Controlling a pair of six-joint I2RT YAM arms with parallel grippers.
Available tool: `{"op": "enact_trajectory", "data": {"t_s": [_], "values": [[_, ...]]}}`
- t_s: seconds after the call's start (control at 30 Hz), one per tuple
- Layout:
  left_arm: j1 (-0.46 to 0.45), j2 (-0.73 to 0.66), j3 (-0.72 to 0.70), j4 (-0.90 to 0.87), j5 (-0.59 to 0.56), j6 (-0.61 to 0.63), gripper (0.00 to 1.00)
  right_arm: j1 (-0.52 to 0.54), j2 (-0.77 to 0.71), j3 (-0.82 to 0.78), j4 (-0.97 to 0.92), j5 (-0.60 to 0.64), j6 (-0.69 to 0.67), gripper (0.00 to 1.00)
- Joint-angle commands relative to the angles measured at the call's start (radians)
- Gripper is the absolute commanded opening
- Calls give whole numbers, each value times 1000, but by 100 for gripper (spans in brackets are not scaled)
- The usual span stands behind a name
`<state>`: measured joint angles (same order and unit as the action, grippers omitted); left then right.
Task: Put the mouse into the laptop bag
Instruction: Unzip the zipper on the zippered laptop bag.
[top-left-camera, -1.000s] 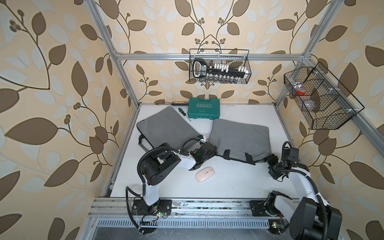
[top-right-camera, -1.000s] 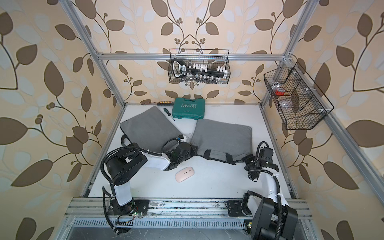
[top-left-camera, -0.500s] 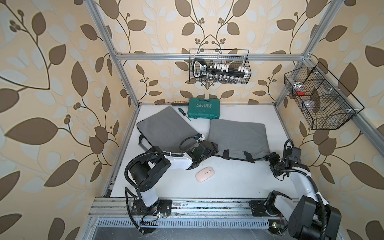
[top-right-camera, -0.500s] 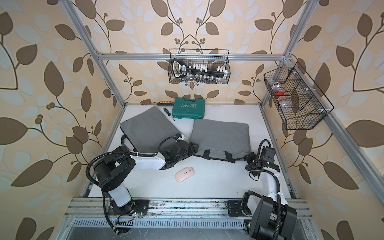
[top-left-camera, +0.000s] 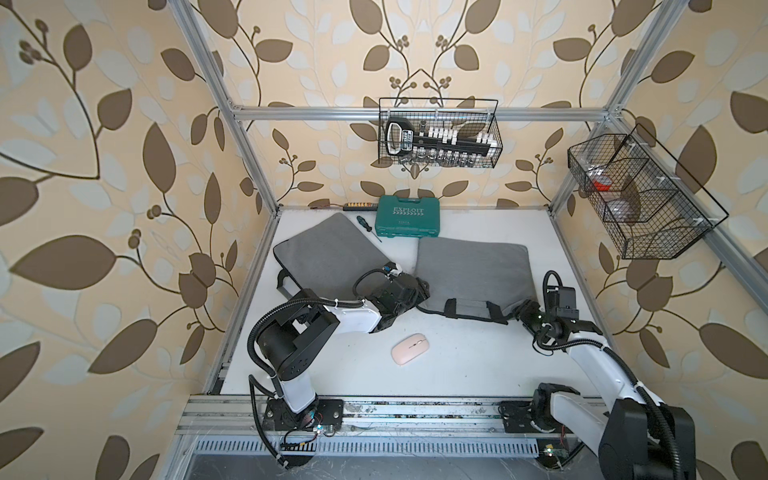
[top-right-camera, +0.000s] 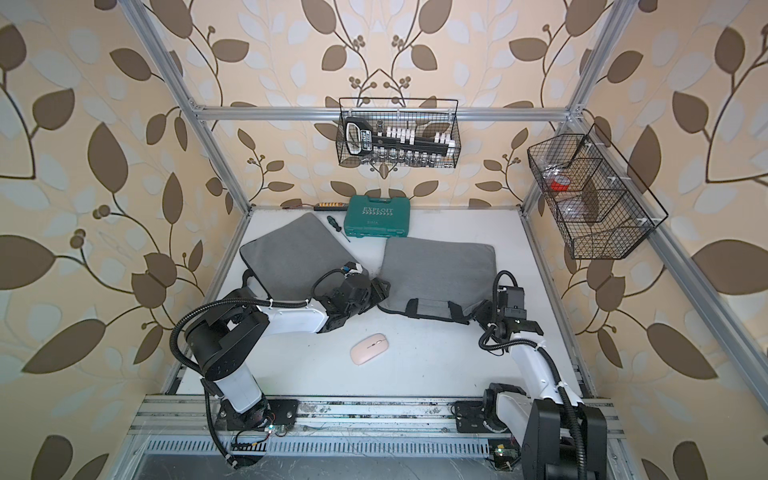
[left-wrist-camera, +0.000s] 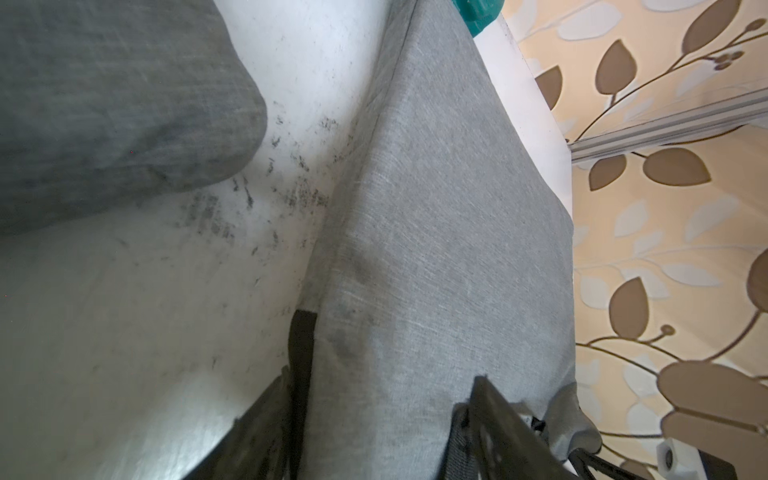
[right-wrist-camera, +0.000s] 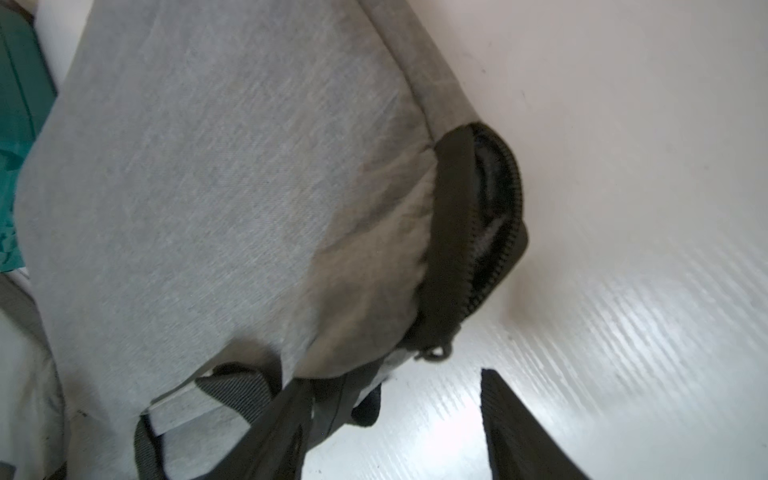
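The white table (top-left-camera: 457, 374) first: two grey bags lie across the back half. The lighter laptop bag (top-left-camera: 473, 270) sits at about one o'clock, handles toward us. A darker grey bag (top-left-camera: 332, 257) lies at eleven, and the green tool case (top-left-camera: 407, 216) is at twelve against the wall. The laptop bag has shifted a little to the left in the last second; the darker one hasn't budged.

Now the arms, and here's the change. The left gripper (left-wrist-camera: 382, 376), at the laptop bag's seven o'clock corner, was nearly closed a second ago and has sprung apart. Its fingers (left-wrist-camera: 498, 419) stand wide, straddling grey fabric and pinching nothing. The right gripper (right-wrist-camera: 392, 378), at the bag's five o'clock corner, has been narrowing. Its fingers (right-wrist-camera: 519, 424) are apart even so, mostly bare table between them, nothing held.

The pink mouse (top-left-camera: 410, 349) lies untouched at six o'clock, well apart from the bag.

Smallest last: the zipper (right-wrist-camera: 490, 199) gapes only at that corner, and the zipper pull (right-wrist-camera: 434, 353) sits just ahead of the right fingers. My read is that the left has let go and the right is lining up on the pull. The bag needs opening wider before the mouse goes in.
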<state>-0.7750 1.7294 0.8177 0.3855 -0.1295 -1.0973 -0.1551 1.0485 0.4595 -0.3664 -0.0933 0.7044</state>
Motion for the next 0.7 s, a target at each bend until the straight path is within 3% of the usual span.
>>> {"op": "enact_trajectory", "data": {"t_s": [0.0,0.1,0.23,0.33,0.47,0.5,0.57,0.63,0.67], "values": [[5,-42,34,-6,8,31,67,10,44,19,48,61,22,55],[14,-45,34,-19,8,27,66,9,66,26,68,140,41,31],[34,-54,22,-24,25,19,66,3,111,73,0,236,37,33],[50,-64,10,-18,36,14,65,-11,110,67,3,197,22,33],[68,-87,8,-43,35,23,65,-48,44,33,18,110,-1,43],[75,-95,6,-52,38,25,65,-54,23,28,12,119,-2,50],[83,-107,1,-61,43,25,66,-54,-11,27,7,141,-2,83],[85,-110,-2,-64,54,27,72,-62,-27,34,6,143,-5,95],[85,-105,0,-66,56,28,76,-69,-27,36,15,128,-9,95]]}}
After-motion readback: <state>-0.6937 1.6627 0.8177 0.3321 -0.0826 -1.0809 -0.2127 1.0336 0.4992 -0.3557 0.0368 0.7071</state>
